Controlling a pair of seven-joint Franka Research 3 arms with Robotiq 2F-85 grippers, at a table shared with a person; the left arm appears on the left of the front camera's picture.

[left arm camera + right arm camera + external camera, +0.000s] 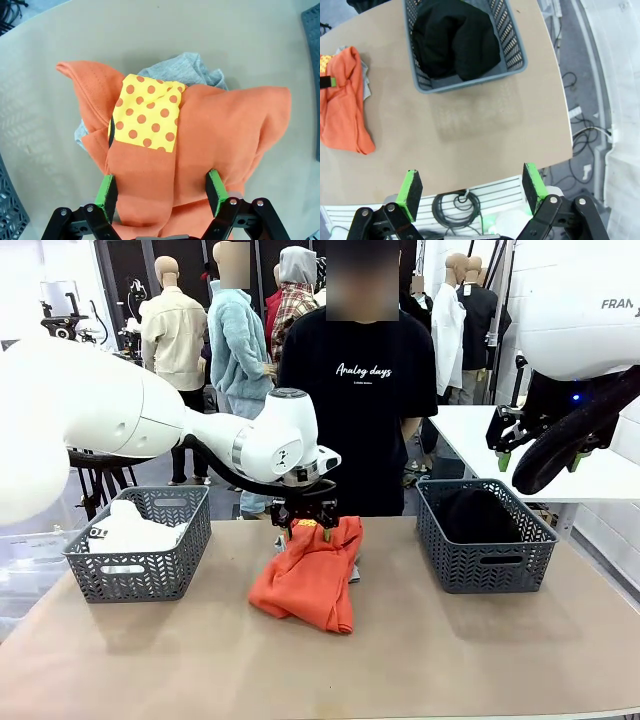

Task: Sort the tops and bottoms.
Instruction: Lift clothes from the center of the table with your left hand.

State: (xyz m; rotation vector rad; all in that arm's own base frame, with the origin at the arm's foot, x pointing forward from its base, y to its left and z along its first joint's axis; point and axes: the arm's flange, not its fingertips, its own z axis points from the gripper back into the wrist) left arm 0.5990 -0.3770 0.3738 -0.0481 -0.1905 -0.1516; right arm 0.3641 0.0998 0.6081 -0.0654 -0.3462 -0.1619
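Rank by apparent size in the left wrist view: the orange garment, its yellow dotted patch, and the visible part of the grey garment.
1. orange garment
2. yellow dotted patch
3. grey garment, mostly hidden under the orange one; true size unsure.

Bare table point(480, 660) lies open across the whole lower frame, and in the gaps between the orange heap point(310, 585) at centre and each basket. The left basket point(140, 575) and right basket point(485, 565) block the sides. The left arm point(265, 440) crosses from upper left to over the heap. A person point(360, 410) closes off the far edge at centre.
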